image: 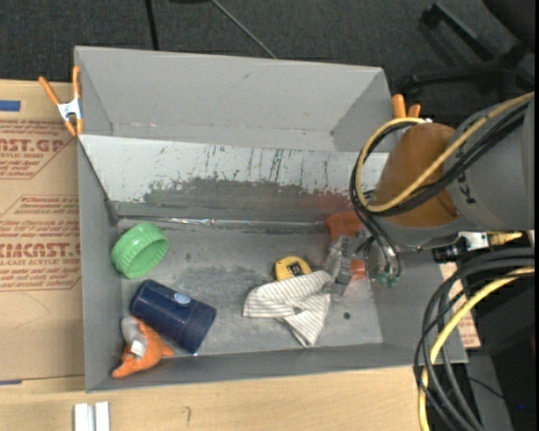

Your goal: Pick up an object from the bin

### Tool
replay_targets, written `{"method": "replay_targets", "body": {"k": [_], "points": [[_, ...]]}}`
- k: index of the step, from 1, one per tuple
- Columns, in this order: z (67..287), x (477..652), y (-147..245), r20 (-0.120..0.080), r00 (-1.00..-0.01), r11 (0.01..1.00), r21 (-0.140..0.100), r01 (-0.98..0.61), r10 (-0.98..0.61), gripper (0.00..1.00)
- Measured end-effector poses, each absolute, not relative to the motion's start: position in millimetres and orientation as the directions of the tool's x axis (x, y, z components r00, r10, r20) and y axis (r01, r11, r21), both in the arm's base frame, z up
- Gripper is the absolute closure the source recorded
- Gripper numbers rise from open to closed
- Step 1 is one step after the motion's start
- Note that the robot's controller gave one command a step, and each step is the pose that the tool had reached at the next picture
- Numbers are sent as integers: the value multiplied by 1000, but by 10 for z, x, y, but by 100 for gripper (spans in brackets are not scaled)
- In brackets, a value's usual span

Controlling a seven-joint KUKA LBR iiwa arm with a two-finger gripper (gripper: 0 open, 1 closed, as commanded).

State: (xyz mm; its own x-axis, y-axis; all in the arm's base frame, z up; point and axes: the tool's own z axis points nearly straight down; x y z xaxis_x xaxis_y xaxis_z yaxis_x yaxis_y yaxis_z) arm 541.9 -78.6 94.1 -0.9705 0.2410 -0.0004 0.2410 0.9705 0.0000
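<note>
At the right edge of the white cloth, my hand hangs low in the bin; spread or pinching, I cannot tell. Best to grip a raised fold squarely.

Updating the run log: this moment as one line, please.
gripper: low at right of bin, by right corner of white cloth | nearby: small yellow thing | left side: green lid, blue cup, orange toy
</note>
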Motion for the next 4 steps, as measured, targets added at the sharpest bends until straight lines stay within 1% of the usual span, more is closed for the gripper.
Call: {"method": "replay_targets", "body": {"k": [1, 2, 3, 4], "points": [[941, 5418, -787, 0, -970, 970, 0, 241, 241, 100], [1151, 5371, -755, 1, -968, 968, 0, 251, 251, 100], [1234, 5353, -647, -4, -966, 966, 1, 259, 259, 100], [1329, 5295, -590, 0, -967, 967, 1, 255, 255, 100]]}}
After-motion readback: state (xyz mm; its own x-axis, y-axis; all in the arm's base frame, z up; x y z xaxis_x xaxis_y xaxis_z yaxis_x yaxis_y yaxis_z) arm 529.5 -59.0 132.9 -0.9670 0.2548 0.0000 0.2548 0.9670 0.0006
